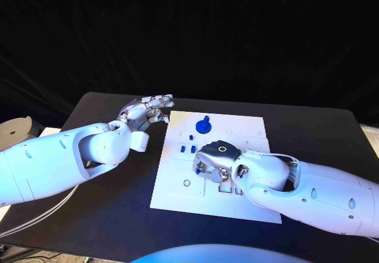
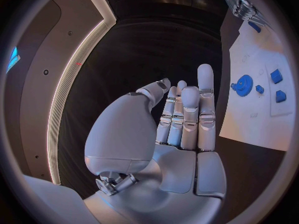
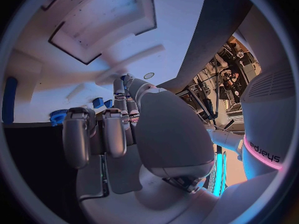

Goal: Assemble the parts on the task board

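Note:
The white task board (image 1: pixel 178 192) lies in the middle of the black table. On its far part sit a blue gear (image 1: pixel 203 126) and three small blue parts (image 1: pixel 188 148). My right hand (image 1: pixel 214 161) hovers low over the board's centre, fingers curled down, and pinches a small blue part (image 3: pixel 123 77) at its fingertips. That part (image 2: pixel 254 26) also shows from the left wrist. My left hand (image 1: pixel 148 112) floats beside the board's far left corner, fingers straight and apart, holding nothing. The left wrist view shows the gear (image 2: pixel 243 83) and the small parts (image 2: pixel 276 75).
Rectangular recesses (image 3: pixel 99 30) and slots (image 1: pixel 229 187) are cut into the board near my right hand. A pale round object (image 1: pixel 16 129) stands off the table's left edge. White cables (image 1: pixel 39 215) run past the table's near left side.

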Controlling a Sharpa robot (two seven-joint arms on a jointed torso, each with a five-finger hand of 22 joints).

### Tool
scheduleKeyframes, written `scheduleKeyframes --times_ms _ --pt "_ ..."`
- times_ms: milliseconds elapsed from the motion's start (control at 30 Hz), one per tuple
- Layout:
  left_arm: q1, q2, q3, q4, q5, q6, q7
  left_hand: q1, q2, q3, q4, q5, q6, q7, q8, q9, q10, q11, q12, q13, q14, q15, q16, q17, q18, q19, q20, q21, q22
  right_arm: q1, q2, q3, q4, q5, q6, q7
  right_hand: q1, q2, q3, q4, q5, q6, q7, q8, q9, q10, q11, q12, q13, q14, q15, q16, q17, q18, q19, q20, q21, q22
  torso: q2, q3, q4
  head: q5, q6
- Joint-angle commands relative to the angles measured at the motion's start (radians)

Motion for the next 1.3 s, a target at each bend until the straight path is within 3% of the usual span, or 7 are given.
scheduleKeyframes --times_ms 33,167,300,533,700,1033,1300 --pt "0.000 0.000 0.000 0.003 -0.005 0.023 -0.001 0.004 0.005 -0.006 0.000 0.007 -0.006 0.002 0.003 -0.001 -0.006 -0.001 0.003 0.001 -0.006 -0.002 0.002 -0.001 0.010 0.000 -0.002 -0.006 -0.001 -0.002 0.001 -0.003 -0.003 -0.015 0.026 -0.021 -0.032 -0.018 -0.015 0.009 0.002 -0.043 0.009 -0.012 -0.013 -0.055 0.010 -0.005 -0.017 0.068 0.017 -0.007 0.092 0.021 -0.001 0.014 -0.023 0.046 -0.001 -0.0002 -0.0001 0.000 0.000" --pt "0.000 0.000 0.000 0.004 -0.005 0.024 -0.003 0.004 0.005 -0.006 0.000 0.007 -0.006 0.002 0.003 -0.001 -0.006 -0.001 0.003 0.001 -0.006 -0.002 0.002 -0.001 0.010 0.000 -0.002 -0.006 -0.001 -0.002 -0.001 -0.004 -0.005 -0.015 0.008 -0.027 -0.061 -0.065 -0.053 0.014 0.007 -0.141 0.007 -0.013 -0.030 -0.172 0.033 -0.007 -0.035 0.061 0.034 -0.027 0.067 0.047 -0.059 0.028 -0.105 -0.069 -0.001 0.0004 -0.0007 -0.001 0.003" --pt "0.000 0.000 0.000 0.003 -0.005 0.025 -0.005 0.004 0.005 -0.006 0.000 0.007 -0.006 0.002 0.003 -0.001 -0.006 -0.001 0.003 0.001 -0.006 -0.002 0.002 -0.001 0.010 0.000 -0.002 -0.006 -0.001 -0.002 -0.006 -0.004 -0.003 -0.017 -0.026 -0.024 -0.055 -0.060 -0.094 0.017 0.003 -0.175 0.006 -0.009 -0.026 -0.227 0.044 0.008 -0.029 0.058 0.045 -0.037 0.054 0.052 -0.065 0.043 -0.125 -0.091 -0.001 0.0010 -0.0007 -0.003 0.004" --pt "0.000 0.000 0.000 0.002 -0.005 0.029 -0.009 0.004 0.005 -0.006 0.000 0.007 -0.006 0.002 0.003 -0.001 -0.007 -0.001 0.005 0.001 -0.007 -0.002 0.001 -0.004 0.010 -0.001 -0.002 -0.007 -0.002 -0.002 -0.042 -0.002 0.032 -0.015 -0.087 -0.013 -0.035 -0.039 -0.098 0.012 0.004 -0.160 0.010 -0.004 -0.022 -0.191 0.034 0.040 -0.024 0.054 0.038 -0.050 0.037 0.053 -0.059 0.040 -0.127 -0.093 0.000 0.0021 -0.0006 -0.010 0.009" --pt "0.000 -0.002 -0.001 0.002 -0.010 0.035 -0.011 0.004 0.005 -0.006 0.000 0.007 -0.006 0.002 0.003 -0.001 -0.007 -0.001 0.005 0.001 -0.007 -0.002 0.001 -0.004 0.010 -0.001 -0.002 -0.007 -0.002 0.003 -0.103 0.013 0.077 0.023 -0.106 -0.019 -0.037 -0.035 -0.101 0.015 0.003 -0.149 0.014 -0.002 -0.021 -0.175 0.028 0.053 -0.025 0.053 0.033 -0.054 0.032 0.052 -0.054 0.035 -0.126 -0.091 -0.001 0.0005 -0.0017 -0.021 0.015" --pt "0.000 -0.002 -0.001 0.004 -0.017 0.043 -0.012 0.005 0.007 -0.006 -0.001 0.007 -0.006 0.002 0.004 -0.001 -0.009 -0.001 0.007 0.002 -0.009 -0.002 0.000 -0.007 0.010 -0.001 -0.002 -0.007 -0.002 0.073 -0.239 0.035 0.097 0.063 -0.074 -0.056 -0.048 -0.056 -0.124 0.020 0.003 -0.158 -0.006 -0.008 -0.024 -0.191 0.031 0.049 -0.031 0.054 0.033 -0.060 0.023 0.051 -0.049 0.035 -0.129 -0.094 -0.003 -0.0002 -0.0005 -0.057 0.031" --pt "0.000 -0.001 -0.002 0.008 -0.018 0.045 -0.012 0.006 0.007 -0.007 -0.001 0.007 -0.005 0.001 0.005 -0.001 -0.009 -0.001 0.009 0.002 -0.011 -0.002 0.000 -0.009 0.010 -0.002 -0.002 -0.007 -0.003 0.091 -0.283 0.037 0.068 0.055 -0.030 -0.059 -0.048 -0.062 -0.152 0.026 0.004 -0.165 -0.022 -0.009 -0.024 -0.199 0.031 0.048 -0.030 0.053 0.036 -0.065 0.016 0.052 -0.048 0.039 -0.133 -0.099 -0.001 0.0026 -0.0019 -0.059 0.036"
